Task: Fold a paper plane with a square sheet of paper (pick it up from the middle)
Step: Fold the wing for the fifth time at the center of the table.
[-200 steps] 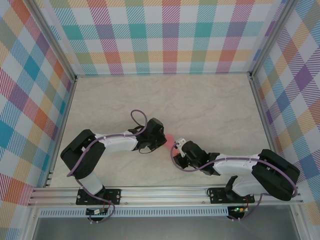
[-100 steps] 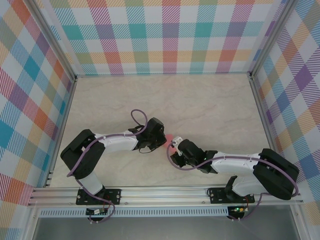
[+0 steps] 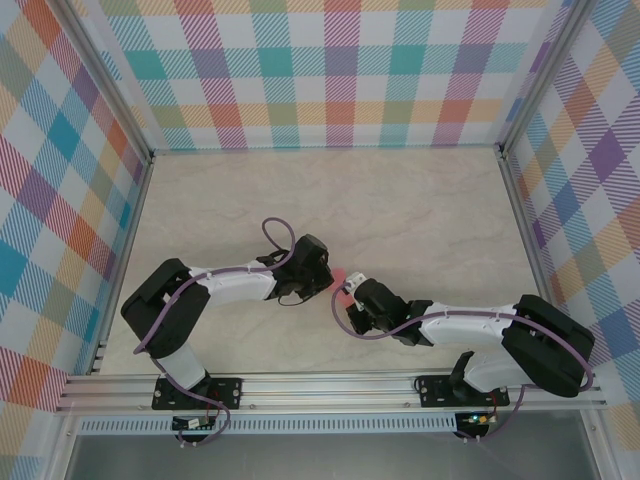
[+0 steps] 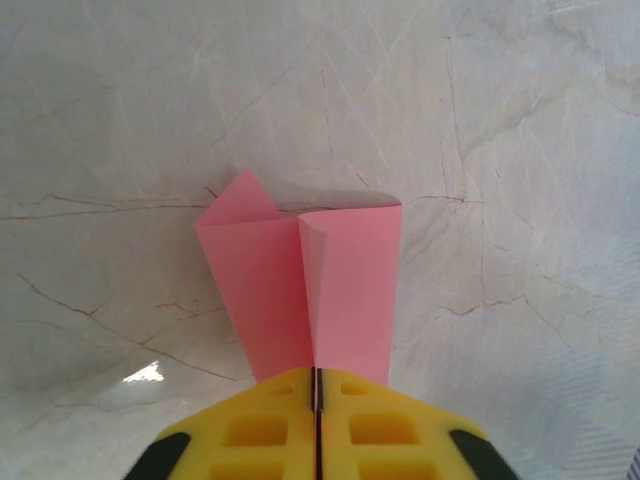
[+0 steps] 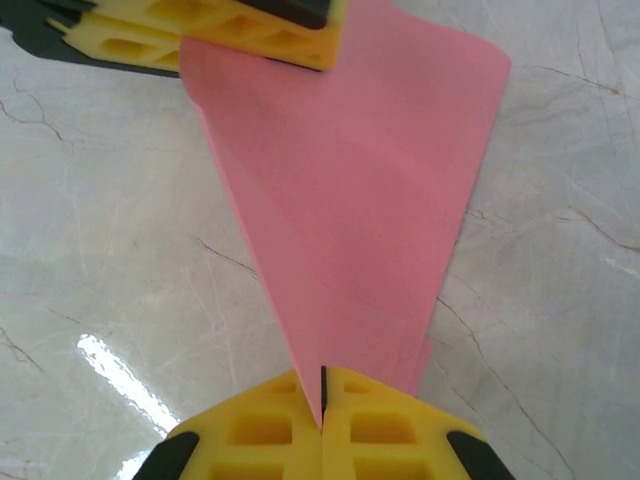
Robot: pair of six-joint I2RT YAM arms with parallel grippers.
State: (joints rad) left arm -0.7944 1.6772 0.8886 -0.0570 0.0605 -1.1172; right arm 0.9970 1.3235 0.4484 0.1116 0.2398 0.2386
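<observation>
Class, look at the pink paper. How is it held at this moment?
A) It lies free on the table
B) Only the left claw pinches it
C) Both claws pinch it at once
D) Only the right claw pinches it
C: the left claw is shut on the paper, and the right claw is shut on its narrow end.

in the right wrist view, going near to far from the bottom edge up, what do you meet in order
right gripper shut on the paper's narrow end → folded pink paper widening away over the table → left gripper clamped on its far left corner
</observation>
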